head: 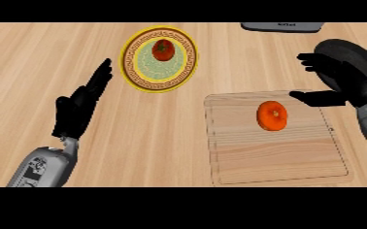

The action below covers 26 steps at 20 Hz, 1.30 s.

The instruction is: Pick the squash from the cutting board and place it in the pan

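On the wooden tabletop (143, 140), head view: a pale cutting board (279, 165) lies at lower right, its edges roughly square to the view. The squash (273, 116), a rounded orange body, rests on the far half of the board, about midway between its left and right edges, and nothing touches it.

The right robot hand (342, 76) enters from the right edge and hangs over the board's far right corner. It is open and grips nothing. Its fingers (314, 60) reach leftward beyond the board's far edge, and its thumb (314, 97) lies lower, above the corner itself. The squash sits just left of the thumb tip, apart from it.

The left robot hand (80, 106) shows at lower left on its grey forearm (41, 167), well apart from the board. It is open and empty, with straight fingers pointing up and to the right, toward the plate.

A yellow plate (136, 75) with a patterned brown rim stands at upper centre. A small red fruit (163, 50) with a green top sits on the plate's far half.

A dark grey object (283, 26) is cut off by the top edge at upper right; what it is cannot be told. The dark rounded mass behind the right robot hand is the pan.
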Each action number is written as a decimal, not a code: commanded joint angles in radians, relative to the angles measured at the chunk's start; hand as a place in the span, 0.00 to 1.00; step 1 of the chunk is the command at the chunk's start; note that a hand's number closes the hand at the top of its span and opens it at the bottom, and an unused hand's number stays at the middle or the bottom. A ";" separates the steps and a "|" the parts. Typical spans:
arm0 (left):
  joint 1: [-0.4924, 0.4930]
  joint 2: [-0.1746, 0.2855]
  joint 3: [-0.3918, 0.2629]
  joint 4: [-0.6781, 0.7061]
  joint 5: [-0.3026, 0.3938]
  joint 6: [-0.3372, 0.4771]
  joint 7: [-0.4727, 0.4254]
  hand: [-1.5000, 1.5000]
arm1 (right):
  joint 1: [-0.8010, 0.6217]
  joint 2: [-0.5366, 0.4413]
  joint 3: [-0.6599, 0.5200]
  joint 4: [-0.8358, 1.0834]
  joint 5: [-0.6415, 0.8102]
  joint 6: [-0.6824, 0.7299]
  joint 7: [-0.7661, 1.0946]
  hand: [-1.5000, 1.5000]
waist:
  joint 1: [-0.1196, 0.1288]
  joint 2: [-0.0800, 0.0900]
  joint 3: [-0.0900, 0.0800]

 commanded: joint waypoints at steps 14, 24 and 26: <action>0.091 0.032 0.021 -0.078 0.004 -0.100 0.029 0.50 | -0.135 -0.022 0.173 -0.004 0.291 0.132 0.309 0.00 | -0.027 -0.020 0.004; 0.063 0.016 0.046 -0.019 0.003 -0.111 -0.004 0.50 | -0.400 0.088 0.277 0.072 0.185 0.678 0.686 0.00 | -0.023 -0.014 0.004; 0.024 -0.022 0.025 -0.051 -0.002 -0.089 0.044 0.50 | -0.411 0.161 0.278 0.125 0.161 0.715 0.737 0.00 | -0.026 -0.014 0.005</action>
